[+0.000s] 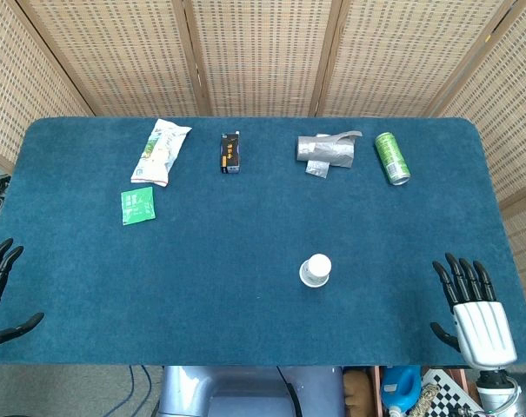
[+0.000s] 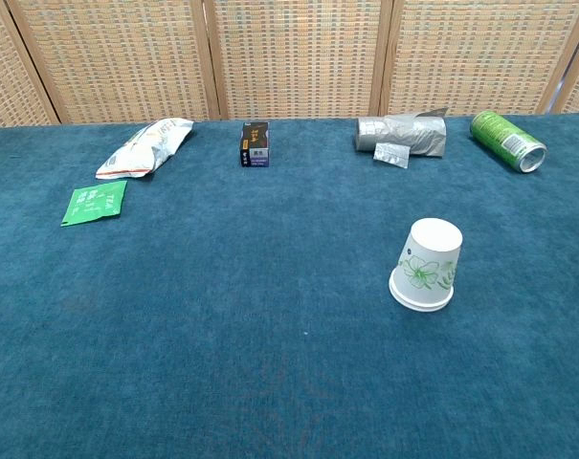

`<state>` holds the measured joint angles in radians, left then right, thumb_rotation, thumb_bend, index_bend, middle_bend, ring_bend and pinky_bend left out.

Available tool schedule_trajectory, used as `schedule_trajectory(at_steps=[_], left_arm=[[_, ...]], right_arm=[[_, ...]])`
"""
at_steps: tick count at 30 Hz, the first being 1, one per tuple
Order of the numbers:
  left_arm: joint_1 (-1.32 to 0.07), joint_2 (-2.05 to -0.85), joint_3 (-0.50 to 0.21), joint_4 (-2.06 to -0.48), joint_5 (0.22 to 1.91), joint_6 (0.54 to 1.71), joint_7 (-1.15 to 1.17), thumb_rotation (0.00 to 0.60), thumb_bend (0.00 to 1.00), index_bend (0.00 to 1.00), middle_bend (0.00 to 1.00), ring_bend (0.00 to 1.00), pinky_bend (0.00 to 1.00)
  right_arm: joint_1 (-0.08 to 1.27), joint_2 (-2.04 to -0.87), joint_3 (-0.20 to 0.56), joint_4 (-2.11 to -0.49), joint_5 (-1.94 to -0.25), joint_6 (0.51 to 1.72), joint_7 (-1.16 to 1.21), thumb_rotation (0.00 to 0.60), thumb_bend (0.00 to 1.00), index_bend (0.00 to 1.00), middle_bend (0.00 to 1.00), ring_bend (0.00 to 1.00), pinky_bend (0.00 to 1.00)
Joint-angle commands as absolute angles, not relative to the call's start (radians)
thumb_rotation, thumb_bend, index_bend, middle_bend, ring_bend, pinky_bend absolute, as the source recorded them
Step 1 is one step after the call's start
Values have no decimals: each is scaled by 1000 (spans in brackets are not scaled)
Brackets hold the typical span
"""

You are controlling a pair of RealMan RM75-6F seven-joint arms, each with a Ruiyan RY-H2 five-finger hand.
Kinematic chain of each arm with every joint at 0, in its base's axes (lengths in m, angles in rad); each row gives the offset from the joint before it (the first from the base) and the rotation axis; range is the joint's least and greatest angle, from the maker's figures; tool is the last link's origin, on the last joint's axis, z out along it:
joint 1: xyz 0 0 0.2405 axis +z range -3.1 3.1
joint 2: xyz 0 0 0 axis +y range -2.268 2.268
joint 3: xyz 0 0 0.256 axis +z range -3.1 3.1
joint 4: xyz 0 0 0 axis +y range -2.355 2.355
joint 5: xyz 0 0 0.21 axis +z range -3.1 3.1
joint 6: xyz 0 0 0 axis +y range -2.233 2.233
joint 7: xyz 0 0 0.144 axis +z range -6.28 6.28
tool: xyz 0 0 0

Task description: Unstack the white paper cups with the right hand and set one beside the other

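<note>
A: Location of the stacked white paper cups with green leaf print [image 2: 425,266]?
B: Upside down on the blue felt table [image 1: 245,287], near-right of centre.
A: Hand status?
B: Right hand [image 1: 473,310] at the near right edge, fingers spread, holding nothing. Left hand [image 1: 0,282] at the near left edge, fingers apart, likewise empty.

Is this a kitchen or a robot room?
Probably a robot test room: a table with a blue cloth, woven screens all round, and the paper cups set out for practice.

Woven rattan screen [image 1: 263,52] behind blue-carpeted table [image 1: 245,304]; even light; clutter below, perhaps chessboard [image 1: 445,395].
</note>
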<state>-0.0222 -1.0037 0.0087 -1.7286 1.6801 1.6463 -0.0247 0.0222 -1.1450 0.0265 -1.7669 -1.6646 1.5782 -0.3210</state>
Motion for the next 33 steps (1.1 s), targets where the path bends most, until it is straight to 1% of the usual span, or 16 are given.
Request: schedule_trajectory(at_steps=[1, 4, 5, 8, 10, 11, 13, 15, 16, 19, 22, 27, 33], left_arm=[[-22, -1004, 9, -1729, 1680, 1646, -24, 600, 27, 0, 0, 0, 0], [-21, -1008, 7, -1731, 1681, 1649, -14, 600, 28, 0, 0, 0, 0], [-20, -1013, 6, -1730, 1684, 1652, -7, 600, 28, 0, 0, 0, 0], [-20, -1021, 5, -1734, 1686, 1650, 13, 600, 30, 0, 0, 0, 0], [-23, -1022, 3, -1738, 1682, 1644, 18, 600, 30, 0, 0, 0, 0], [-24, -1022, 1, -1739, 1678, 1640, 21, 600, 30, 0, 0, 0, 0], [-26, -1023, -1, -1741, 1673, 1635, 23, 600, 30, 0, 0, 0, 0], [-30, -1023, -4, -1743, 1662, 1625, 25, 600, 29, 0, 0, 0, 0], [-32, -1022, -6, -1744, 1658, 1621, 25, 600, 30, 0, 0, 0, 0], [-36, -1021, -10, -1743, 1649, 1612, 23, 600, 29, 0, 0, 0, 0], [-41, -1020, -13, -1741, 1642, 1604, 21, 600, 29, 0, 0, 0, 0], [-48, -1018, -18, -1739, 1626, 1590, 12, 600, 30, 0, 0, 0, 0], [-53, -1017, -21, -1740, 1615, 1577, 14, 600, 29, 0, 0, 0, 0]], right_arm=[[23, -1145, 26, -1764, -1669, 1578, -317, 600, 0, 0, 0, 0, 0], [30, -1148, 26, -1759, -1676, 1573, -300, 600, 0, 0, 0, 0, 0], [45, -1156, 33, -1754, -1691, 1569, -263, 600, 0, 0, 0, 0, 0], [109, -1149, 48, -1754, -1692, 1493, -136, 600, 0, 6, 0, 0, 0], [158, -1127, 59, -1779, -1675, 1417, -79, 600, 0, 45, 0, 0, 0], [190, -1116, 73, -1796, -1653, 1368, -56, 600, 0, 90, 0, 0, 0], [224, -1107, 89, -1812, -1619, 1313, -44, 600, 0, 169, 0, 0, 0], [282, -1109, 124, -1833, -1537, 1216, -31, 600, 18, 229, 0, 0, 0], [309, -1113, 143, -1840, -1486, 1170, -30, 600, 33, 241, 0, 0, 0], [356, -1128, 175, -1852, -1388, 1099, -47, 600, 99, 271, 0, 0, 0], [388, -1148, 194, -1863, -1313, 1060, -75, 600, 170, 301, 0, 0, 0], [443, -1178, 215, -1875, -1194, 1011, -160, 600, 205, 303, 0, 0, 0], [525, -1250, 229, -1868, -1008, 966, -267, 600, 232, 303, 0, 0, 0]])
